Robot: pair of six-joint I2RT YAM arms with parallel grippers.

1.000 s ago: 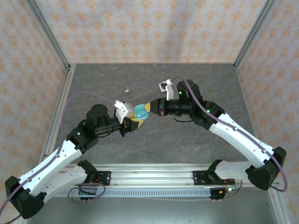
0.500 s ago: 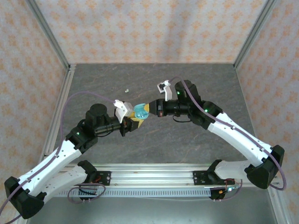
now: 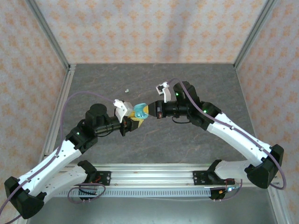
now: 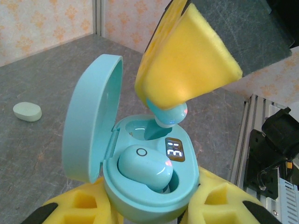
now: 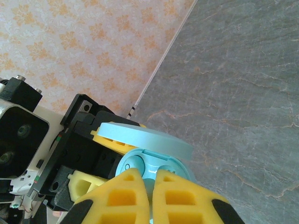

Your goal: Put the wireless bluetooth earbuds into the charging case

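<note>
My left gripper (image 4: 149,207) is shut on the base of the pale blue charging case (image 4: 140,196), whose lid (image 4: 88,126) stands open. One pale blue earbud (image 4: 142,165) sits in the near socket, beside a lit display. The far socket (image 4: 140,130) is empty. Just above it hangs a second pale blue earbud (image 4: 168,115), pinched in the yellow fingertips (image 4: 187,65) of my right gripper (image 3: 148,110). In the top view both grippers meet at the case (image 3: 140,112) above mid-table. The right wrist view looks down past my right gripper (image 5: 150,186) onto the case (image 5: 173,163).
A small whitish-green object (image 3: 126,90) lies alone on the dark stone tabletop (image 3: 196,79), behind and left of the case; the left wrist view has it as a pale oval (image 4: 27,111). Patterned walls close in three sides, and an aluminium rail (image 3: 154,172) runs along the near edge.
My right gripper has crept slightly left toward the case with its earbud. The left arm and case have stayed still.
</note>
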